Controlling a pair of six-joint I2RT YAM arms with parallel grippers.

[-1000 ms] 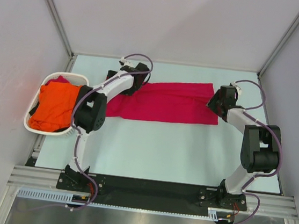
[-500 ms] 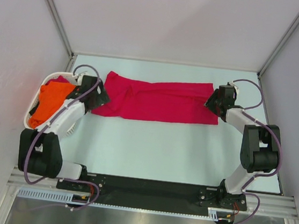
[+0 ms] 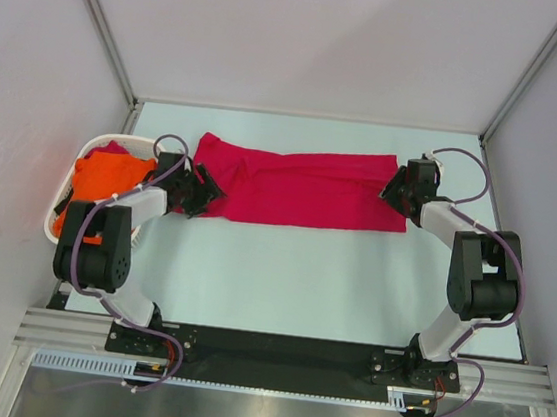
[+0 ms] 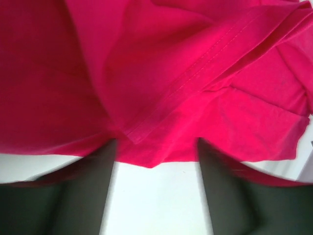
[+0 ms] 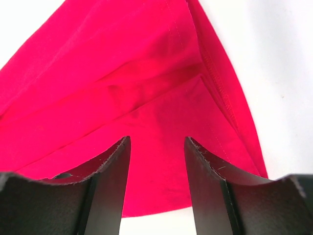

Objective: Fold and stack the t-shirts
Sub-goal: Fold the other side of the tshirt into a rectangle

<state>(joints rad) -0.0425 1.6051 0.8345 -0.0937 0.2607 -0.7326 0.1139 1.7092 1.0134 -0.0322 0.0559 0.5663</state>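
A crimson t-shirt [image 3: 301,186] lies spread lengthwise across the far half of the table. My left gripper [image 3: 203,195] sits low at its near left corner. In the left wrist view the jaws stand apart, and the shirt's hemmed edge [image 4: 161,73] lies at the left gripper [image 4: 156,147] tips with bare table between the fingers. My right gripper [image 3: 393,193] rests at the shirt's right end. There the right gripper [image 5: 157,142] is open, with flat crimson cloth [image 5: 122,73] under and between its fingers. An orange t-shirt [image 3: 101,180] lies crumpled in the basket.
The white oval basket [image 3: 56,226] hangs at the table's left edge, close beside my left arm. Pale walls and metal frame posts close in the back and both sides. The light table top [image 3: 282,269] stretches from the shirt toward the arm bases.
My left arm swung from the shirt's far left end out toward the basket, then back to the near left corner. The shirt's left end now lies spread wider. The left jaws have narrowed. The right arm stayed still.
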